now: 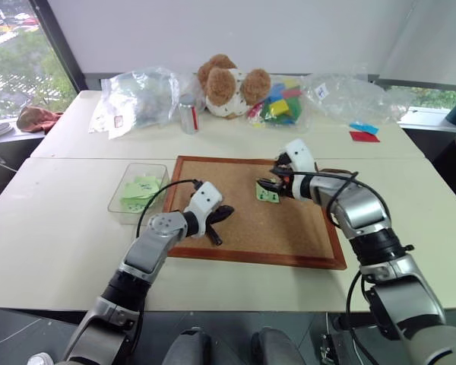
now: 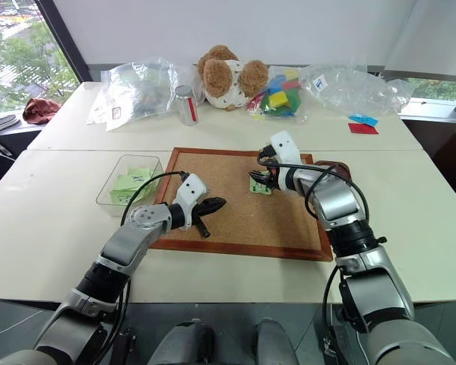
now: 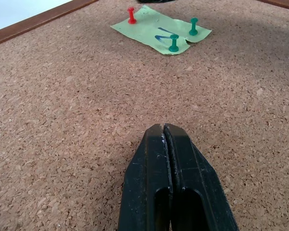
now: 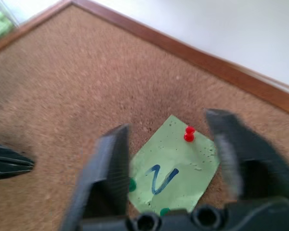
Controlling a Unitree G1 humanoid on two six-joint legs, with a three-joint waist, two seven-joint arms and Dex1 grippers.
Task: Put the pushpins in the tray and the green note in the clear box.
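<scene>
The green note (image 3: 154, 30) lies on the cork board, pinned by a red pushpin (image 3: 131, 14) and two green pushpins (image 3: 193, 26). My right gripper (image 1: 264, 186) hovers just over the note, its fingers open and straddling it with nothing between them; the note (image 4: 176, 175) and the red pin (image 4: 189, 133) show between the fingers. My left gripper (image 3: 163, 129) is shut and empty, low over the board's near left part, well short of the note. The clear box (image 1: 120, 209) stands left of the board with green notes inside. The reddish-brown tray (image 2: 336, 165) is partly hidden behind my right arm.
The wood-framed cork board (image 1: 251, 232) takes up the table's middle. Along the back stand a teddy bear (image 1: 226, 84), clear plastic bags (image 1: 137, 99), a metal can (image 1: 188, 114) and coloured blocks (image 1: 277, 103). Red and blue pieces (image 1: 363, 133) lie at the far right.
</scene>
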